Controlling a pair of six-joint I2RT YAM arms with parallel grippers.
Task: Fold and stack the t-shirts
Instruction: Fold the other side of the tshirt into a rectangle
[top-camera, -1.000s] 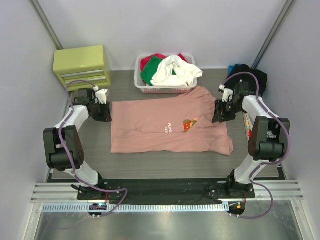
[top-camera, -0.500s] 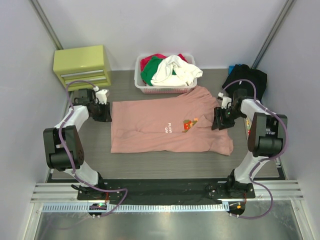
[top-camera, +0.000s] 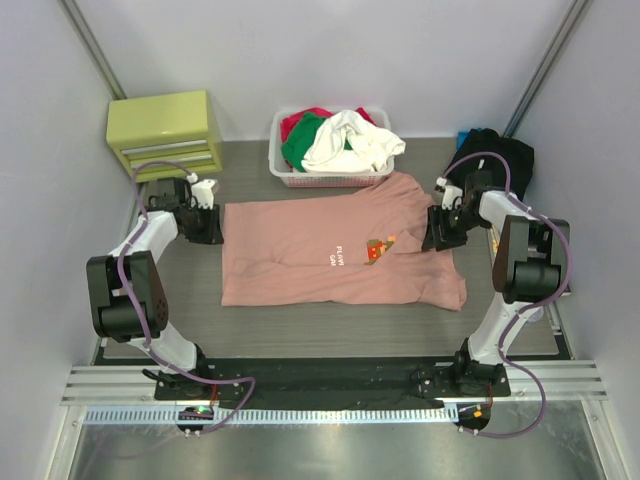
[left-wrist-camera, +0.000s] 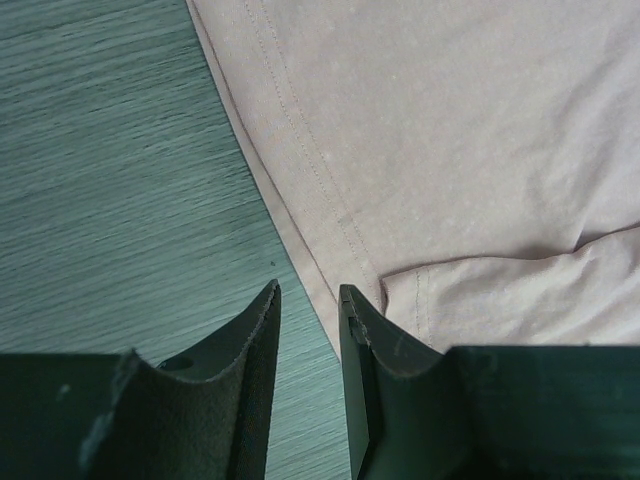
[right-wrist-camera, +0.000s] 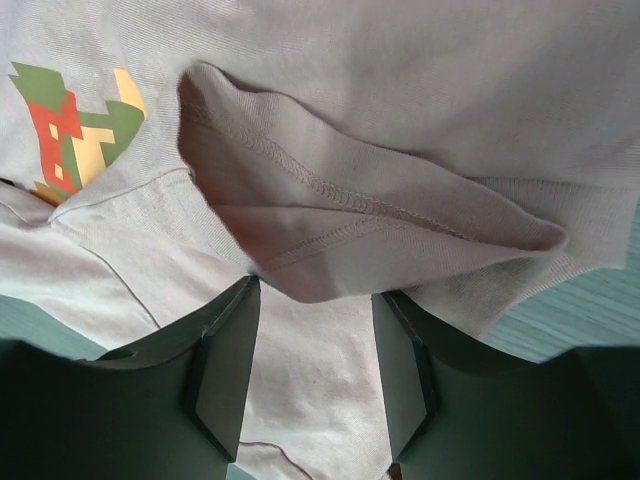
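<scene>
Jaws on the left arm (top-camera: 150, 235) stand at a narrow gap, low at the left edge of the salmon-pink t-shirt (top-camera: 320, 250). In the left wrist view the stitched hem runs toward the right-hand finger and bare desk (top-camera: 300, 320) shows in the gap. No cloth is seen clamped.

Jaws on the right arm (top-camera: 525, 225) stand moderately wide over the right end of the same shirt. In the right wrist view a stitched opening (right-wrist-camera: 330, 220) in the cloth gapes just ahead of the fingertips. Whether it is a sleeve or the neck cannot be told. Cloth lies under and between the fingers, with no pinch visible.

Salmon-pink t-shirt: spread mostly flat across the middle of the desk, lengthwise left to right, with some creases. The near right corner is rumpled. The chest print (top-camera: 380, 248) faces up, near the right jaws.

Black t-shirt (top-camera: 500, 150): bunched in the far right corner, apart from the pink one.

A white basket (top-camera: 290, 178) of red, green and white clothes sits at the far edge, just beyond the pink shirt. A yellow-green drawer unit (top-camera: 165, 130) stands in the far left corner.
</scene>
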